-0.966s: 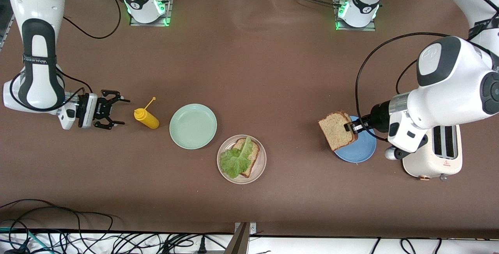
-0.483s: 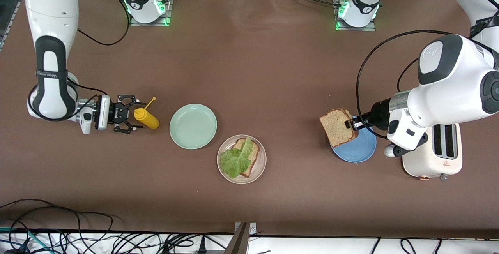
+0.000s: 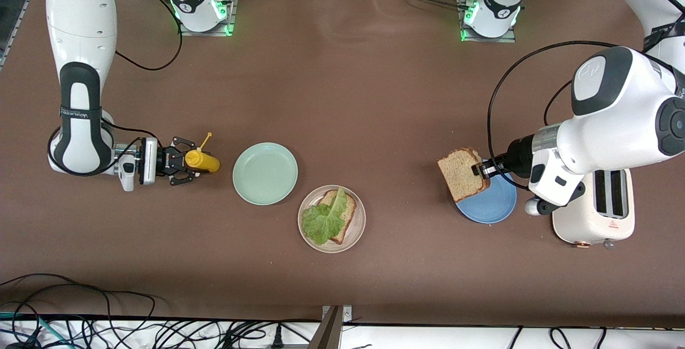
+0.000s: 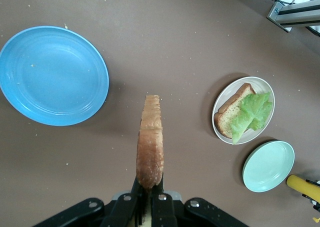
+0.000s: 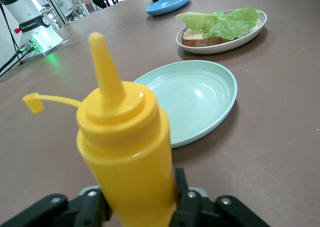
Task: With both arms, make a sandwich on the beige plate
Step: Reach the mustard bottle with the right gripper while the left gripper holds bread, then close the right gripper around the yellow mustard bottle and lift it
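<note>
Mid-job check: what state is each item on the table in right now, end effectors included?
Left end effector: shut on bread slice, above blue plate.
Right end effector: around mustard bottle.
Beige plate: bread and lettuce, no top slice.
Mint plate: empty.
Toaster: slots empty.

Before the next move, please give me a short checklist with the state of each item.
1. left gripper shut on top bread slice: ok.
2. Slice held over the blue plate, not over the beige plate: not ok.
3. Lettuce lies on the bottom slice: ok.
4. right gripper has its fingers around the mustard bottle: ok.
5. Firm grip on the bottle: cannot tell.
</note>
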`<state>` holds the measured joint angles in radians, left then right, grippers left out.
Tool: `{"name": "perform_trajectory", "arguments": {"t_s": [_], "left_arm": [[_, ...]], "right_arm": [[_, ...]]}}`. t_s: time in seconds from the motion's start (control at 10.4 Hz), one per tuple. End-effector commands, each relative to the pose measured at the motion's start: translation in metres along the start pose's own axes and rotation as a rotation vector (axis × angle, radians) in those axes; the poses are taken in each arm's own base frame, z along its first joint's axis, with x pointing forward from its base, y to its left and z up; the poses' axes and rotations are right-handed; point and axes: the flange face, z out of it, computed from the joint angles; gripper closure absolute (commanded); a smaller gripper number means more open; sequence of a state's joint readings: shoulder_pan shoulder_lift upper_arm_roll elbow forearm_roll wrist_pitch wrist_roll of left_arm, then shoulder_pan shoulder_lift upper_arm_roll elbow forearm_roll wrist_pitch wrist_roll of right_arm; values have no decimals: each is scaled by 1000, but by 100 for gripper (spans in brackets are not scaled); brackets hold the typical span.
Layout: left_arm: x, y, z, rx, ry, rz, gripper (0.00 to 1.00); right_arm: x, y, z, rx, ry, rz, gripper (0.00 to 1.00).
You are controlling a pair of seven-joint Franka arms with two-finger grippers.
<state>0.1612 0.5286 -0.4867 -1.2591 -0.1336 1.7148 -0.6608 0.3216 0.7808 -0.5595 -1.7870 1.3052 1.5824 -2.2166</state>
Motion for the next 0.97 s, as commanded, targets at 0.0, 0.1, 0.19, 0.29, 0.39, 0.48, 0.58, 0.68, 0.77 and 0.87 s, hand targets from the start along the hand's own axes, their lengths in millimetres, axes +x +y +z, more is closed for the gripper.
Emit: {"name": "perform_trajectory", "arguments": {"t_s": [0.0,0.1,0.19,0.29,0.39,0.48,0.58,0.68,0.77,0.87], "left_arm": [[-6,0,-4,13,3,21,100],[-6,0,-3,14,1,22,100],[-7,0,-4,14,3,21,100],[-7,1,-3,15,1,22,100],[-7,1,-2,15,1,21,100],[-8,2,-2,15,0,22,100],[-8,2,-2,15,0,21,100],[-8,2,-2,15,0,19,100],[-8,2,-1,16,-1,19,100],[-8,3,-1,15,0,20,100]], "right_arm": [[11,6,-2,9,12,40,100],[23,12,-6,12,-10,70,100],[38,17,-8,26,-50,102,100],[56,23,-9,29,-79,132,100],[75,26,-5,38,-118,173,100],[100,29,6,46,-166,203,100],[124,34,7,35,-211,230,100],[148,37,11,25,-279,241,100],[180,40,19,-8,-353,242,100],[208,41,28,-51,-430,256,100]]}}
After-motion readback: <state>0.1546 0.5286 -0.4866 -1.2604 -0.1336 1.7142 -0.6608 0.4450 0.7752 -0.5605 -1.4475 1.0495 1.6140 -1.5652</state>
